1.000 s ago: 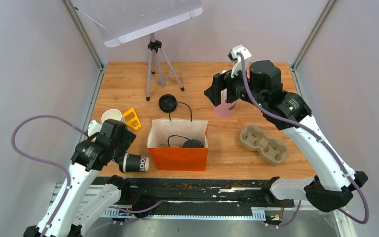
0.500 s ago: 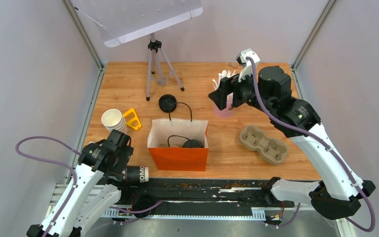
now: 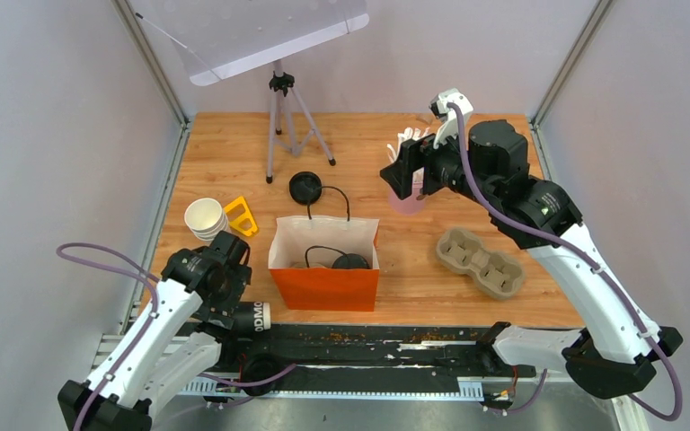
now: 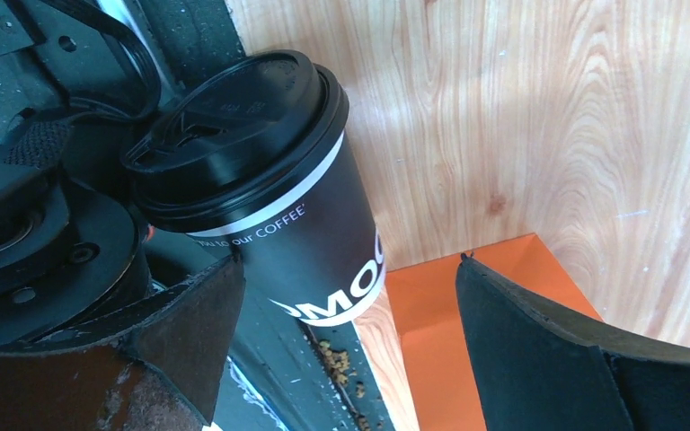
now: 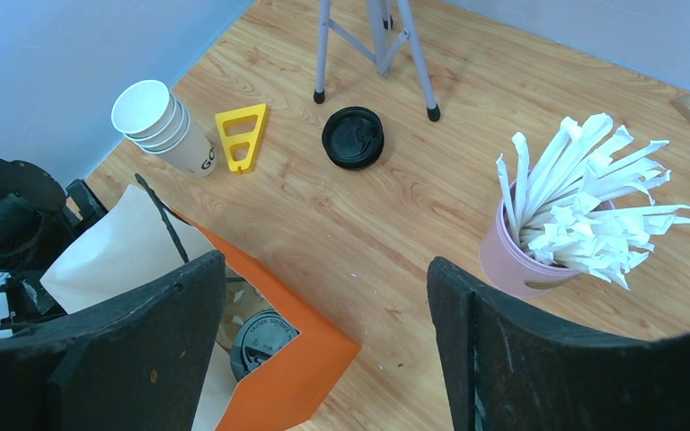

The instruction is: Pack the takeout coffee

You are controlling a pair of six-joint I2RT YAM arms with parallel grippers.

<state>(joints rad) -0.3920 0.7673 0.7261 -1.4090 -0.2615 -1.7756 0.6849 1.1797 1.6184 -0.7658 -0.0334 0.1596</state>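
A takeout coffee cup (image 3: pixel 252 318) with a dark printed sleeve and a black lid (image 4: pixel 234 126) lies on its side at the table's front edge, partly over the black rail. My left gripper (image 3: pixel 232 305) hangs over it, open, its fingers (image 4: pixel 539 350) on either side of the cup's lower body (image 4: pixel 323 260) without gripping it. A second lidded cup (image 3: pixel 350 261) stands inside the orange paper bag (image 3: pixel 323 289), also seen in the right wrist view (image 5: pixel 265 341). My right gripper (image 3: pixel 402 175) is open and empty, held high beside the pink cup.
A loose black lid (image 3: pixel 305 187) lies behind the bag. A stack of white cups (image 3: pixel 205 217) and a yellow triangle (image 3: pixel 242 215) sit at the left. The pink cup of straws (image 5: pixel 539 260), a brown pulp tray (image 3: pixel 481 260) and a tripod (image 3: pixel 283 117) stand further back.
My left arm has drawn back toward the near edge and its jaws have widened. The dark cup has shifted toward the front rail. My right arm moved slightly right, then held still.
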